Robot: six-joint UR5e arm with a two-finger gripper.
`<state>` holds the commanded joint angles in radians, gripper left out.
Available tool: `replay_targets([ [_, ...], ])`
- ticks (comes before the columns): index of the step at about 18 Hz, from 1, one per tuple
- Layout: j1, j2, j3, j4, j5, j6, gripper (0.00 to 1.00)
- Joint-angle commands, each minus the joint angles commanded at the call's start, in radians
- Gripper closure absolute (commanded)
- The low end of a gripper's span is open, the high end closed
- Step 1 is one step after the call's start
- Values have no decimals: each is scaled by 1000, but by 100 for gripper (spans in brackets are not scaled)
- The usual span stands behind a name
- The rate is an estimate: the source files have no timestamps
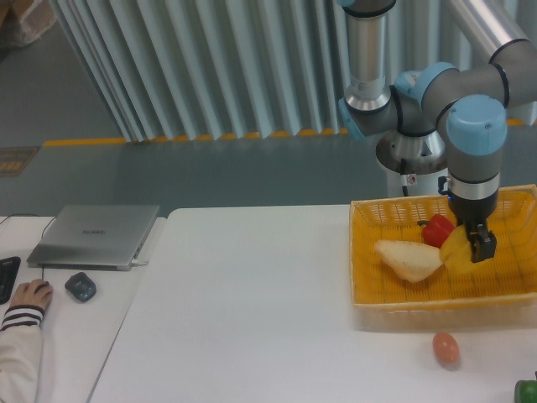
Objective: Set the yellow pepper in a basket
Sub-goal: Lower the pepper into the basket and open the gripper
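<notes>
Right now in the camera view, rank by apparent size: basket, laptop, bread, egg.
1. basket
2. laptop
3. bread
4. egg

The egg sits nearest the camera yet looks smallest, so its rank is safe.

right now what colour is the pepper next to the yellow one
Red pepper, glossy, in the fixed camera view.

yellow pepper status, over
Gripper shut on yellow pepper, over basket. Red pepper and bread slice lie beside it.
</notes>
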<state>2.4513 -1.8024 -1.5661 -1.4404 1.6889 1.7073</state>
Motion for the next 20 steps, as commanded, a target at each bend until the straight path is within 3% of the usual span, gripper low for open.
replay_targets([
  [1,0,2,-3,0,-5,-2,25],
  [3,-2,0,-3,0,-9,-12,1],
  [9,-6,-2,-3,20,-5,-40,0],
  [14,-41,-11,6,118,-14,-119,0],
  [18,-98,-60,12,242,-11,-235,0],
  [20,-106,-71,15,250,-6,-244,0],
])
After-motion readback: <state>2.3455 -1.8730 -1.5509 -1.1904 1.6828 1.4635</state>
